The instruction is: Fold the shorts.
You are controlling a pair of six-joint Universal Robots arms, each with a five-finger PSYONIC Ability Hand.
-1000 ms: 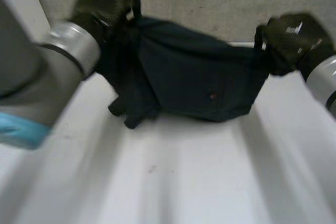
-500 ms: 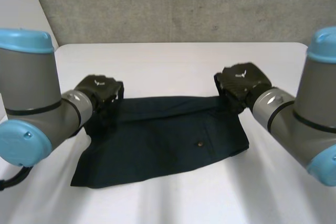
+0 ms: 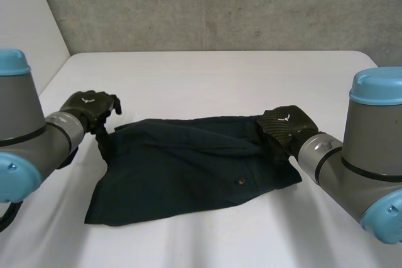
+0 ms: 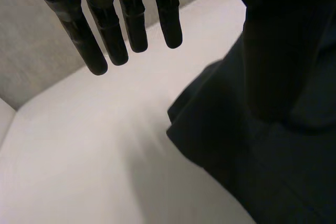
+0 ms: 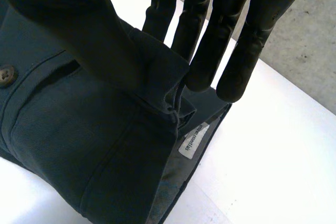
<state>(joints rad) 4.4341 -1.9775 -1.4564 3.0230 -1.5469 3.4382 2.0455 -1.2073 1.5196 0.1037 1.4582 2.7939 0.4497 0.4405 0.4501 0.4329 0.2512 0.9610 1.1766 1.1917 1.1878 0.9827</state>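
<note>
The dark navy shorts (image 3: 188, 167) lie folded across the middle of the white table (image 3: 207, 80), a small button (image 3: 239, 181) on top. My left hand (image 3: 88, 110) hovers just off the cloth's far left corner. In the left wrist view its fingers (image 4: 131, 19) hang straight over bare table beside the shorts (image 4: 252, 171), holding nothing. My right hand (image 3: 281, 127) sits on the far right corner. In the right wrist view its thumb and fingers (image 5: 210, 35) pinch the waistband of the shorts (image 5: 79, 140), above a white label (image 5: 192, 140).
A grey concrete wall (image 3: 220, 4) runs behind the table's far edge. A pale panel (image 3: 31, 23) stands at the left. Bare table lies in front of the shorts and beyond them.
The shorts came down from the air onto the table. My left hand let go of its corner and drew off to the left. My right hand sank with its corner still pinched.
</note>
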